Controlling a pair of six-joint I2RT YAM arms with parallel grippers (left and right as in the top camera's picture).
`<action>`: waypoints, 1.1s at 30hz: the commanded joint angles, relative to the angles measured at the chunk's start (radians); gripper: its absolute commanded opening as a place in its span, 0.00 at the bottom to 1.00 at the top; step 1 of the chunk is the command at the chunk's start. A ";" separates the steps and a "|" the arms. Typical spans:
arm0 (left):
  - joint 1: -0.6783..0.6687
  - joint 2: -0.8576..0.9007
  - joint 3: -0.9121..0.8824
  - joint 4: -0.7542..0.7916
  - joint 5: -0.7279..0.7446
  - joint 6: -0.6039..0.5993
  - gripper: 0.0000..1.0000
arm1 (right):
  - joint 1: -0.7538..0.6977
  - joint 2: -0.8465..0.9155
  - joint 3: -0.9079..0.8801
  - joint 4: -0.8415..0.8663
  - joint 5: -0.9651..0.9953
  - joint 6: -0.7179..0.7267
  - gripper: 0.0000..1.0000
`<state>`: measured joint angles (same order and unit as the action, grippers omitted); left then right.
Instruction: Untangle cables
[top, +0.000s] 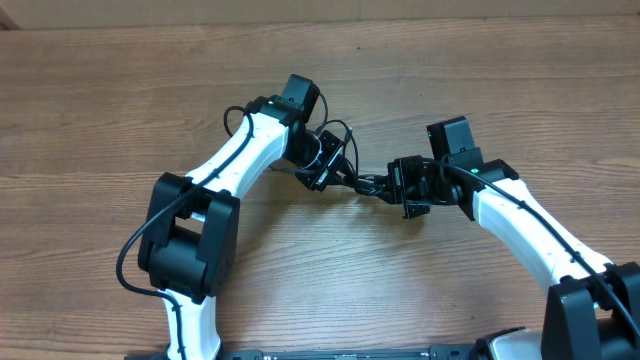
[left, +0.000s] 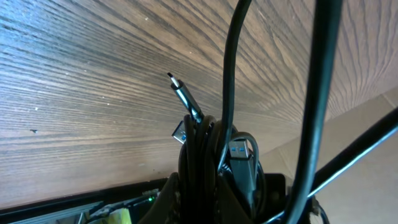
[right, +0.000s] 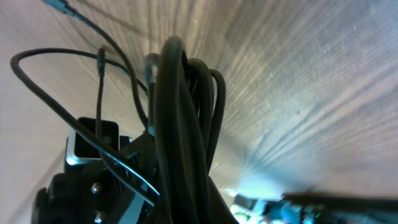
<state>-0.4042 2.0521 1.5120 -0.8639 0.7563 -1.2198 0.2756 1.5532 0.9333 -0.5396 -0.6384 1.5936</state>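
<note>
Wide brown wood-grain table (top: 120, 90) underneath, with the white-and-black left arm (top: 235, 155) and right arm (top: 520, 215) leaning in over its middle. There's the left pincer (top: 328, 165), clamped tight on the bundle of thin black cables (top: 360, 183). The right pincer (top: 398, 186) is squeezed closed on the same bundle's other side. The cables sit bunched between them, and a silver plug tip (left: 239, 150) pokes out by the left pincer.

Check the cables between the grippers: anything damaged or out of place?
Nothing looks damaged. The cables are one tangled clump gripped by both the left gripper and right gripper; plug tips jut out at mixed angles.
</note>
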 joint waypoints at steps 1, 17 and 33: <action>0.001 -0.019 0.002 0.002 -0.074 0.008 0.04 | 0.006 -0.027 0.004 0.011 0.045 -0.320 0.04; 0.079 -0.019 0.002 -0.011 -0.296 0.152 0.04 | 0.003 -0.027 0.023 -0.003 0.212 -1.117 0.73; 0.098 -0.019 0.002 -0.113 -0.266 0.208 0.04 | 0.017 -0.027 0.282 -0.184 0.166 -1.265 0.99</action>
<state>-0.3176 2.0521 1.5120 -0.9421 0.4751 -1.0615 0.2832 1.5509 1.1877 -0.7490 -0.3798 0.3370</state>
